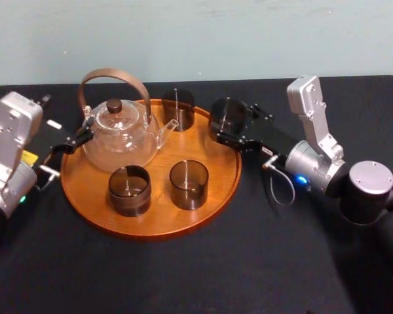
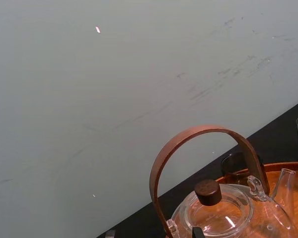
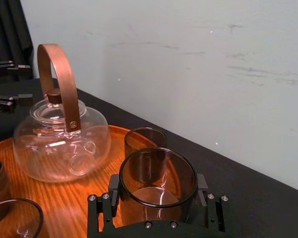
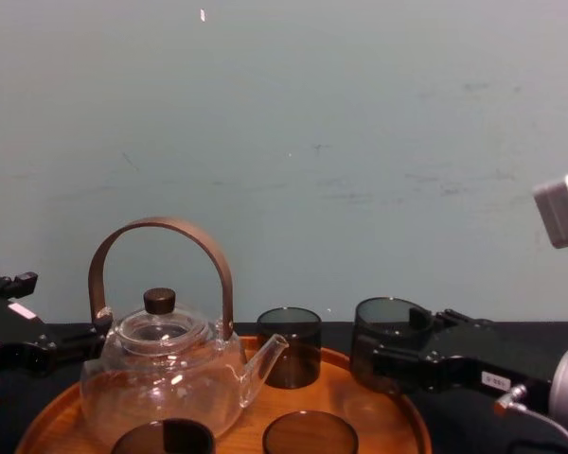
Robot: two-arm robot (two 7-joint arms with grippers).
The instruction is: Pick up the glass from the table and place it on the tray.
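The right gripper (image 1: 228,127) is clamping a smoky glass (image 1: 226,112) by its sides, keeping it upright with the mouth facing up so it can go down flat. It is holding the glass over the tray's (image 1: 150,232) far right rim, apparently lifted clear of the wood, so the placing is not yet done. Three matching glasses (image 1: 188,184) and a glass teapot (image 1: 121,134) are already taking up the tray's middle and left, which is likely why the arm is approaching over the bare right part. The left gripper (image 1: 78,140) is idling at the tray's left edge, beside the teapot, above the table (image 1: 249,261).
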